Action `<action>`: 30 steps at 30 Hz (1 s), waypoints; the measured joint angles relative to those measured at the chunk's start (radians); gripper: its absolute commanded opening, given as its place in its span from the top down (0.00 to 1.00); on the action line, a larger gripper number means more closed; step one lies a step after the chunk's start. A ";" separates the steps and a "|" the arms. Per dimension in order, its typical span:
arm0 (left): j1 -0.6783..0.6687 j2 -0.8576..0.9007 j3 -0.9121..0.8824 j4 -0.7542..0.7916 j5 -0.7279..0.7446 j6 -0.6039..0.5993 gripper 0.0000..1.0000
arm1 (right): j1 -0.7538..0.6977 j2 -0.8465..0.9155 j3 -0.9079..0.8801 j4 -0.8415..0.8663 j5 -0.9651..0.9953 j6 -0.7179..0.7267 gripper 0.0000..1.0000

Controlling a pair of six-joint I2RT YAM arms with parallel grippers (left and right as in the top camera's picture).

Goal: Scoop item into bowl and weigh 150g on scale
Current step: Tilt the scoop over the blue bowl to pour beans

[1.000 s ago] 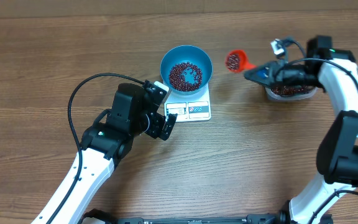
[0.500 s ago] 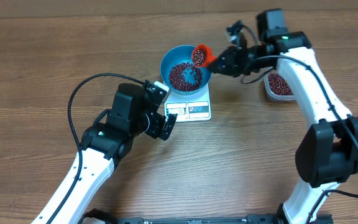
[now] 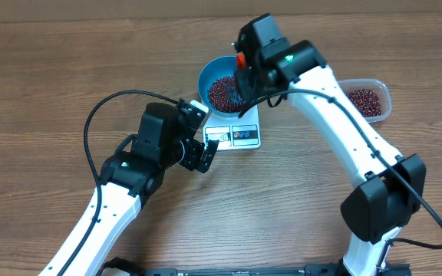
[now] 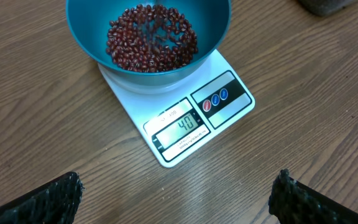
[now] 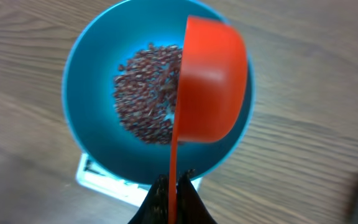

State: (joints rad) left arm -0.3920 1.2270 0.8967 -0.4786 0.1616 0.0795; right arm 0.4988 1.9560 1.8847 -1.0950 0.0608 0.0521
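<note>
Your right end effector [image 5: 169, 200] is clenched on the thin handle of an orange scoop [image 5: 210, 81]. It holds the scoop's cup above the blue bowl [image 3: 206, 74], over the right side of it. The cup is tipped on its side, with its mouth turned toward the middle of the bowl. You cannot tell from these views whether anything is left inside it.

The beans [image 4: 151, 37] lie as a loose dark red heap in the bottom of the bowl. A few at the top of the heap look smeared in the left wrist view. The bowl sits on the white scale [image 4: 229, 93] and covers its far part. The display panel and the round label patches stay clear along the near edge, and the display reads 40.

Your left end effector [image 3: 202, 133] is released, with its fingers spread wide. It hangs just beside the scale's display edge on the left and touches neither the scale nor the bowl. In its own camera the two dark fingertips [image 4: 42, 199] sit in the lower corners, with bare bench [image 3: 52, 69] between them.

To the right, well apart from the scale, a clear plastic tub [image 3: 387, 96] stands on the bench with more of the same beans in it. The right arm reaches across from that side.
</note>
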 measured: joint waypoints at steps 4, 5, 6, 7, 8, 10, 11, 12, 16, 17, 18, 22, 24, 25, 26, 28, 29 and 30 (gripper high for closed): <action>0.000 0.000 0.000 0.000 0.000 0.000 0.01 | 0.042 0.000 0.000 0.000 0.121 -0.006 0.96; 0.000 0.000 0.000 0.000 0.000 0.000 0.00 | 0.045 0.000 0.000 0.000 0.135 -0.009 0.96; 0.000 0.000 0.000 0.000 0.000 0.000 0.00 | 0.047 0.000 0.000 0.001 0.150 -0.011 0.96; 0.000 0.000 0.000 0.000 0.000 0.000 0.00 | 0.047 0.000 0.000 0.001 0.159 -0.013 0.96; 0.000 0.000 0.000 0.000 0.000 0.000 0.00 | 0.047 0.000 0.000 0.000 0.169 -0.014 0.96; 0.000 0.000 0.000 0.000 0.000 0.000 0.00 | 0.046 0.000 0.000 0.001 0.181 -0.017 0.96; 0.000 0.000 0.000 0.000 0.000 0.000 0.01 | 0.046 0.000 0.000 0.001 0.185 -0.019 0.96; 0.000 0.000 0.000 0.000 0.000 0.000 0.01 | 0.046 0.000 0.000 0.001 0.186 -0.020 0.96; 0.000 0.000 0.000 0.000 0.000 0.000 0.00 | 0.044 0.000 0.000 0.003 0.172 -0.023 0.96; 0.000 0.000 0.000 0.000 0.000 0.000 0.00 | 0.044 0.000 0.000 0.005 0.160 -0.023 0.96; 0.000 0.000 0.000 0.000 0.000 0.000 0.00 | 0.043 0.000 0.000 0.006 0.146 -0.024 0.96; 0.000 0.000 0.000 0.000 0.000 0.000 0.00 | 0.025 0.000 0.000 0.016 0.067 -0.027 0.96; 0.000 0.000 0.000 0.000 0.000 0.000 0.00 | 0.002 0.000 0.000 0.019 0.023 -0.029 0.96; 0.000 0.000 0.000 0.000 0.000 0.000 0.00 | -0.006 0.000 0.000 0.018 0.015 -0.029 0.96; 0.000 0.000 0.000 0.000 0.000 0.000 0.01 | -0.016 0.000 0.000 0.018 0.006 -0.029 0.96; 0.000 0.000 0.000 0.000 0.000 0.000 0.00 | -0.027 0.000 0.000 0.018 -0.003 -0.035 0.96; 0.000 0.000 0.000 0.000 0.000 0.000 0.00 | -0.029 0.000 0.000 0.018 -0.002 -0.038 0.96; 0.000 0.000 0.000 0.000 0.000 0.000 0.00 | -0.028 0.000 0.000 0.018 0.002 -0.042 0.96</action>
State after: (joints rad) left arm -0.3920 1.2270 0.8967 -0.4786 0.1616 0.0795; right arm 0.4706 1.9560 1.8847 -1.0771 0.0624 0.0105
